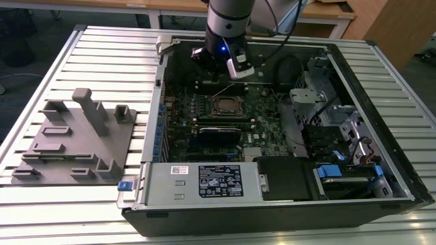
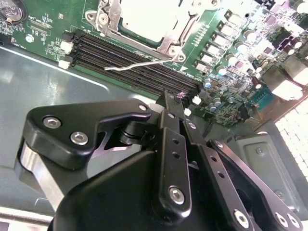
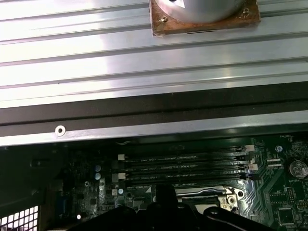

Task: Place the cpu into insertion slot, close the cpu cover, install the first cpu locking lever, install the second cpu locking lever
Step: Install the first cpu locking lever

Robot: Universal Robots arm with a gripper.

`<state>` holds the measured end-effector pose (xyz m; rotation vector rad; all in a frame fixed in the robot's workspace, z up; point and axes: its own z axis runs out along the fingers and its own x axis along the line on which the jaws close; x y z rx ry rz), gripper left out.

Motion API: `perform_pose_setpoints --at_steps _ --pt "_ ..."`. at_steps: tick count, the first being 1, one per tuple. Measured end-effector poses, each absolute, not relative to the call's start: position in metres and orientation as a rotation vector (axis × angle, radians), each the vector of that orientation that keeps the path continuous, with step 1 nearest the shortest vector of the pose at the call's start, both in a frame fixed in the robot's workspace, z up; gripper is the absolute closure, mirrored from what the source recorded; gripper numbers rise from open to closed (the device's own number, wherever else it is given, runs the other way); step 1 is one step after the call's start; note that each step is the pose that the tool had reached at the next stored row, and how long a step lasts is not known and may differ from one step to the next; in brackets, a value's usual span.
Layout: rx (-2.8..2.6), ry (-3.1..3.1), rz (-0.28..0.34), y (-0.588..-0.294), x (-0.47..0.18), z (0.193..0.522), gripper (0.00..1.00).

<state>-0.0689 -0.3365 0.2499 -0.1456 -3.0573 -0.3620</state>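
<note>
The fingers (image 2: pixel 168 99) are drawn together to a narrow tip with nothing seen between them, and they hang just above the motherboard's long black memory slots (image 2: pixel 130 61). In the exterior view the gripper (image 1: pixel 215 77) reaches down into the open computer case (image 1: pixel 381 127), which lies on its side on the slatted metal tabletop (image 1: pixel 102 56). The tip is near the far edge of the insertion slot (image 1: pixel 213 106).

The cpu (image 2: pixel 149 17) sits in that slot, silvery top up, and the cpu cover (image 2: pixel 111 28) lies flat around it as a metal frame. One thin wire locking lever (image 2: pixel 139 64) is unlatched — it juts out over the memory slots, between the socket and the fingertips, and does not touch the fingers.

In the first wrist view the gripper's dark tip (image 3: pixel 166 193) is over the board beside the socket's metal corner (image 3: pixel 226 196), just past the memory slots (image 3: pixel 183 163).

On the exterior view's left, well apart from the case, a grey fixture block (image 1: pixel 75 138) stands on the tabletop.
</note>
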Motion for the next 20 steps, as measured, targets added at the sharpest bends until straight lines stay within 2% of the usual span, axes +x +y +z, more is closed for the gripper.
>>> perform_pose_setpoints --at_steps 20 --pt "-0.138 -3.111 -0.372 -0.3365 -0.0689 0.2446 0.90"
